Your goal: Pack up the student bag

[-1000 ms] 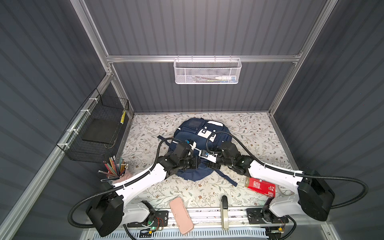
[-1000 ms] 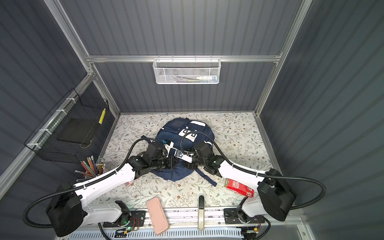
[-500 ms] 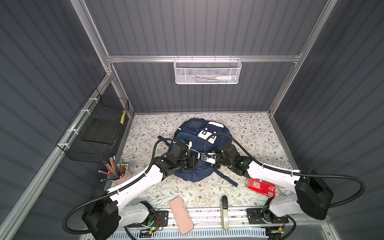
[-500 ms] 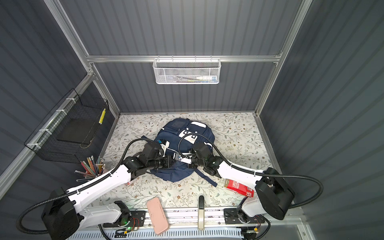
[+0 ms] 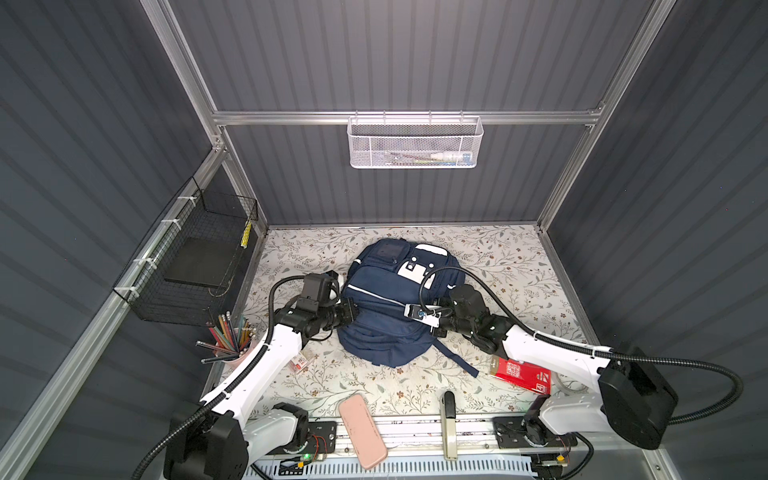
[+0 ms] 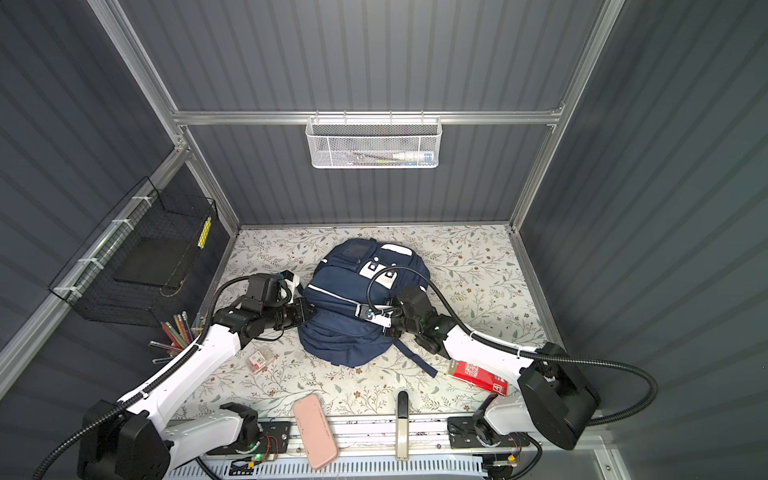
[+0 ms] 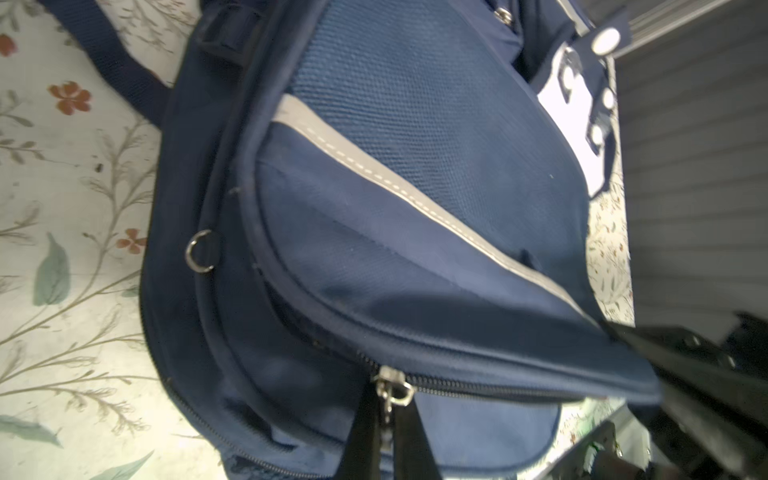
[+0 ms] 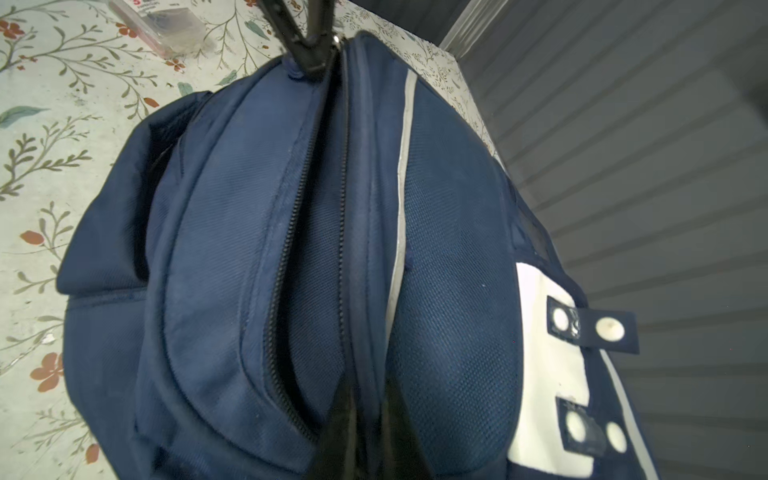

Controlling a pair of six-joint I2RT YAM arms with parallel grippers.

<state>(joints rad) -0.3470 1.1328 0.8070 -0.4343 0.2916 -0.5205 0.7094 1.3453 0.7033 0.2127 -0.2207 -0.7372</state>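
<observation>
Navy blue fabric backpack, arms reaching low from either side, left pincer clamped on silver zipper pull, right pincer pinching backpack's zip edge.

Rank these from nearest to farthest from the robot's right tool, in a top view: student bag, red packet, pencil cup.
1. student bag, centre, pinched by the right tool.
2. red packet, front right.
3. pencil cup, left edge.

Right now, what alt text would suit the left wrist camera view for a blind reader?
A navy blue backpack with a pale stripe fills the frame, lying on a floral table cover. Close to the camera, the left gripper pinches the bag's metal zipper pull.
</observation>
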